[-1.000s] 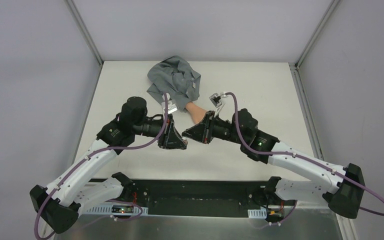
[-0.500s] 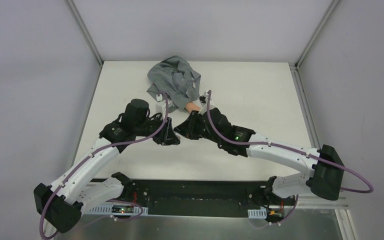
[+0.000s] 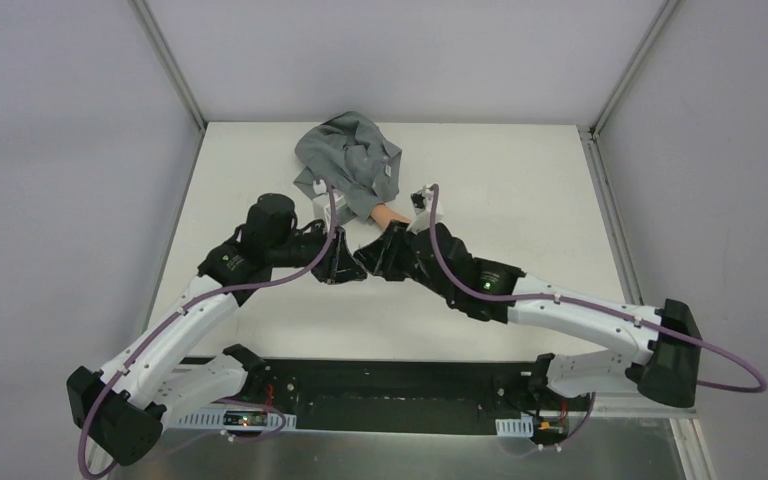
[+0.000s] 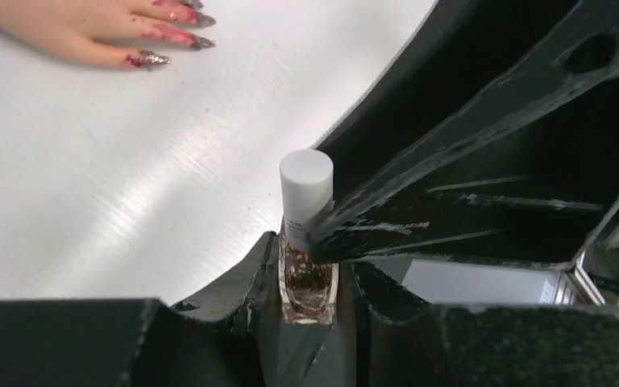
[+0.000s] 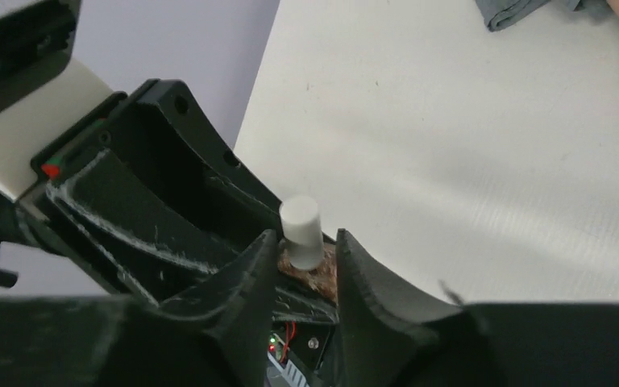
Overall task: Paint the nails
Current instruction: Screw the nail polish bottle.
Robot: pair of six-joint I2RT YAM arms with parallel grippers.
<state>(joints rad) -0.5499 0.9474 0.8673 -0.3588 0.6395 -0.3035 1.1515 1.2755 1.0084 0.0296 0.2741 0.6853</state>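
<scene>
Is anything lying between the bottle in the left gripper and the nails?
Nothing visible. The left wrist view shows only bare table between the bottle, held in the left gripper, and the nails. The right gripper straddles its cap, off that path.

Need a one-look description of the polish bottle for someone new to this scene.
Start at the peach fake hand at mid-table. On its near side, the left gripper holds a small bottle upright. It is clear glass with brown glitter inside and a plain white round cap, unlike the red-stained fingers and grey sleeve nearby.
</scene>
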